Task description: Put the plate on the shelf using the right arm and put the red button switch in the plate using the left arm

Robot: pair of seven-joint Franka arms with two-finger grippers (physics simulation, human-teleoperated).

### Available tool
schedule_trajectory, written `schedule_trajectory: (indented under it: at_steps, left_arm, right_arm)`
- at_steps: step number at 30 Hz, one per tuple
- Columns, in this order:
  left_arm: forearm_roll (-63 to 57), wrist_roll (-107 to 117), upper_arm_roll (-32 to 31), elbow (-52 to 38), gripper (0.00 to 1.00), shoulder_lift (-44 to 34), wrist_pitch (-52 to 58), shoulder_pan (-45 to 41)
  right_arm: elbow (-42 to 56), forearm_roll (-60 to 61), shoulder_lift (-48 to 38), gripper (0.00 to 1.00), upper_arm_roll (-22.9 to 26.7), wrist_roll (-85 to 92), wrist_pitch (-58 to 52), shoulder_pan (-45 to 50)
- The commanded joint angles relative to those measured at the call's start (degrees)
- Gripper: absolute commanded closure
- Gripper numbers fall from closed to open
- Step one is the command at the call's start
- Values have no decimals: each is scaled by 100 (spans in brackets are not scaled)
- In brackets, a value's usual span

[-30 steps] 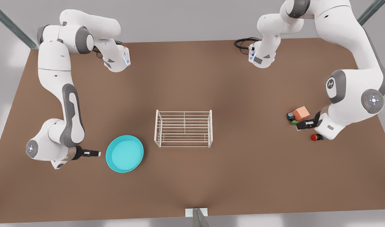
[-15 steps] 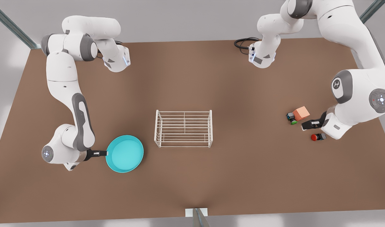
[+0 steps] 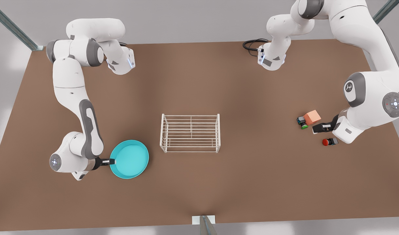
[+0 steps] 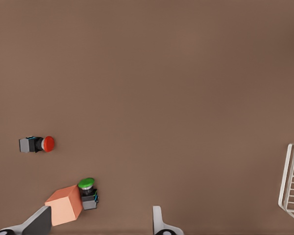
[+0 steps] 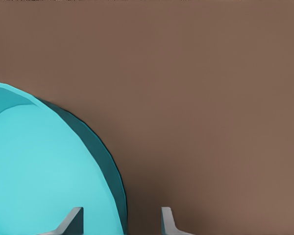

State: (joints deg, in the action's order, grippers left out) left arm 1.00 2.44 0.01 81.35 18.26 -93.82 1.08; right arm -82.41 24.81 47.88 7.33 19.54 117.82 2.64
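The turquoise plate (image 3: 130, 159) lies flat on the table at the front view's left, next to the white wire shelf (image 3: 190, 133). My right gripper (image 3: 111, 161) is open at the plate's outer edge. In the right wrist view its fingers (image 5: 73, 220) stand on either side of the raised rim of the plate (image 5: 39, 166). The red button switch (image 3: 326, 142) lies on its side at the front view's right. My left gripper (image 3: 318, 128) hovers open just beside it, between it and the cube. The left wrist view shows the red button switch (image 4: 44, 144) apart from the fingers (image 4: 159, 223).
A salmon-orange cube (image 3: 312, 117) touches a green-capped switch (image 3: 302, 122), close to the left gripper. In the left wrist view the cube (image 4: 64, 205) sits by one finger, and the shelf (image 4: 293, 183) shows at the frame's edge. A black cable (image 3: 251, 44) lies at the table's back.
The right arm has slid toward the plate until its open fingers reached the rim. The left gripper drew back slightly from the green-capped switch, then held still.
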Motion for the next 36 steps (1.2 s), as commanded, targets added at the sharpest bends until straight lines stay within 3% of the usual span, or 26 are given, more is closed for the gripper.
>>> schedule_trajectory:
  at_steps: [1,5,16,28,36]
  left_arm:
    - [-4,-103,-1,-5,0,-7,22,6]
    - [-3,-68,-10,21,0,-7,31,-12]
    - [-12,-86,-10,30,0,-16,31,-12]
    - [-12,-86,-10,30,0,-16,110,-12]
    - [-12,-103,-10,21,0,-16,119,-12]
  right_arm:
    - [50,15,28,33,-3,190,4,8]
    - [164,15,90,38,-3,120,12,8]
    - [173,15,125,74,5,199,-14,8]
    - [173,24,-332,81,76,155,-523,-1]
    - [164,-11,-1114,81,67,111,-1736,-45]
